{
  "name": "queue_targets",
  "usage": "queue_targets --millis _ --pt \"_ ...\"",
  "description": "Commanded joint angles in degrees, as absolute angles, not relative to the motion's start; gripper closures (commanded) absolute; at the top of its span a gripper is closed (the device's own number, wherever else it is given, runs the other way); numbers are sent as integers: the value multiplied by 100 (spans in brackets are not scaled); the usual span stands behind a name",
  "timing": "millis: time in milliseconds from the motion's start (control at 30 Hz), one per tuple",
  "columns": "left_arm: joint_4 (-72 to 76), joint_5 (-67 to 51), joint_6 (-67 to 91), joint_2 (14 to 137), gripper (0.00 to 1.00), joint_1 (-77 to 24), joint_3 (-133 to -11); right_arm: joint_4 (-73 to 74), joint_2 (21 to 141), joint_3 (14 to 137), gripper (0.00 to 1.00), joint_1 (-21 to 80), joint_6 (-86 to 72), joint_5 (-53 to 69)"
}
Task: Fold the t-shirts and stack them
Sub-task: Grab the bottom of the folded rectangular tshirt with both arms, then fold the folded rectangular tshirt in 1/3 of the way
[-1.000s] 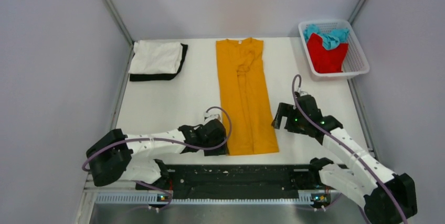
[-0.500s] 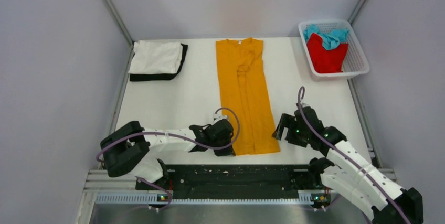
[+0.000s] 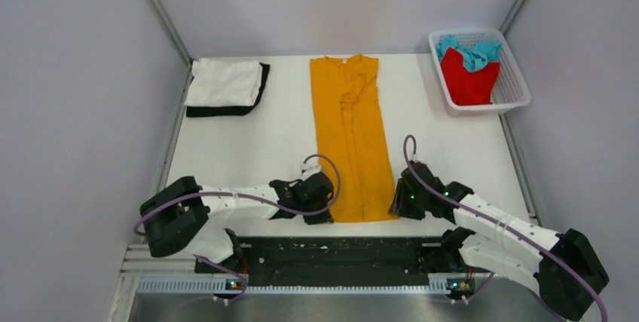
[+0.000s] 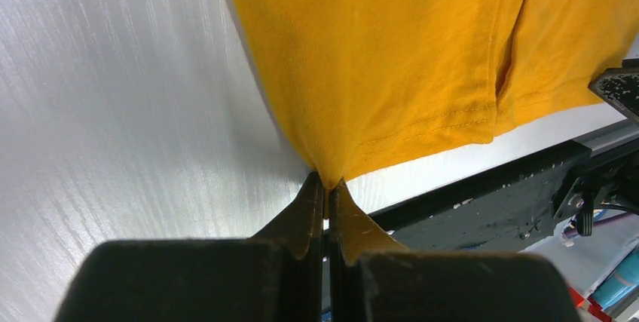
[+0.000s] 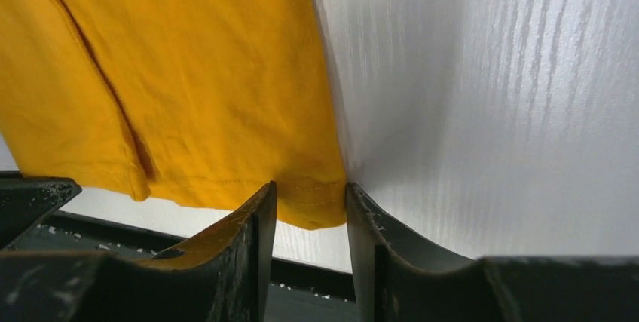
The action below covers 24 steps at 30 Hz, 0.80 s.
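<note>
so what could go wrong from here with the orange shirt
1. The right claw is open, only straddling the near hem corner of the orange-yellow t-shirt; lifting before it shuts would likely raise one side alone and skew the fold.
2. The left claw is shut on just the tip of the other hem corner, so that thin bite might slip out under tension.

white arms (image 3: 226, 203), black grippers (image 4: 325, 194), looping purple cables (image 3: 338, 182), perhaps green lights (image 3: 412, 197)
</note>
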<state>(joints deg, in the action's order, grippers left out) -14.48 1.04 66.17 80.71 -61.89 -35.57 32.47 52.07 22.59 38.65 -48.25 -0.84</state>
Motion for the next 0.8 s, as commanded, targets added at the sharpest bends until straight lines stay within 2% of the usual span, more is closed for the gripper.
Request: queue_targets --millis 0,133,200,367,533,667,767 --pt "-1659 318 6651 7995 100 -6196 -3419 3037 5279 2102 65 4046 -5032 46" --pt "-1644 285 6693 7988 100 -6211 -3408 3154 5259 2091 84 4190 -5092 124" --pt "-1658 275 6730 7848 100 -6275 -3340 3454 5133 2105 100 4302 -5154 117" --pt "-2214 822 6755 7083 100 -7099 -3280 4365 4353 2213 100 4902 -5430 249" --pt "-2022 707 6462 7009 100 -7203 -3369 3926 3898 2336 100 5191 -5325 530" --pt "-2913 1635 6069 7071 100 -7047 -4436 3619 4445 2855 100 5188 -5106 -271" --pt "-2642 1709 5608 7103 100 -6498 -4677 3417 5080 3412 100 5073 -4895 -1288"
